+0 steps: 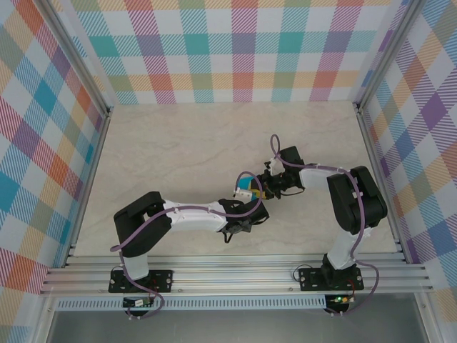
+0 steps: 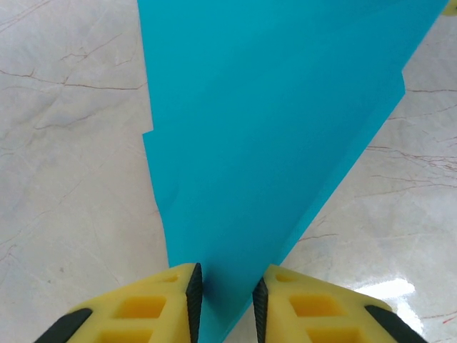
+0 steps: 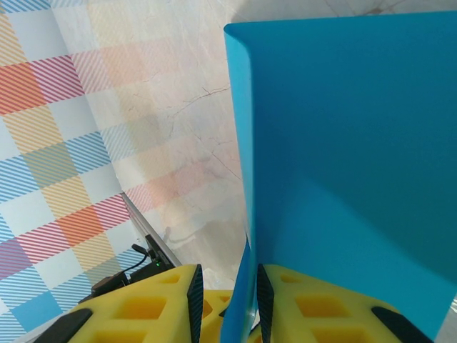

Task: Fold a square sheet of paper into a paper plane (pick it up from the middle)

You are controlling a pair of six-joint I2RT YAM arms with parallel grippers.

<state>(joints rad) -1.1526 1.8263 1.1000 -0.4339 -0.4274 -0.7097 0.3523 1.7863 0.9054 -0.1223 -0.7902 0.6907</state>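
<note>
Currently my left gripper (image 2: 228, 296) straddles the tapered tip of the teal paper (image 2: 271, 128), though I cannot tell if it bites, while the right gripper (image 3: 229, 300) pinches its softly rolled fold above the middle of the table (image 2: 64, 179). Pulling the arms apart could tear this thin, smooth sheet.
</note>
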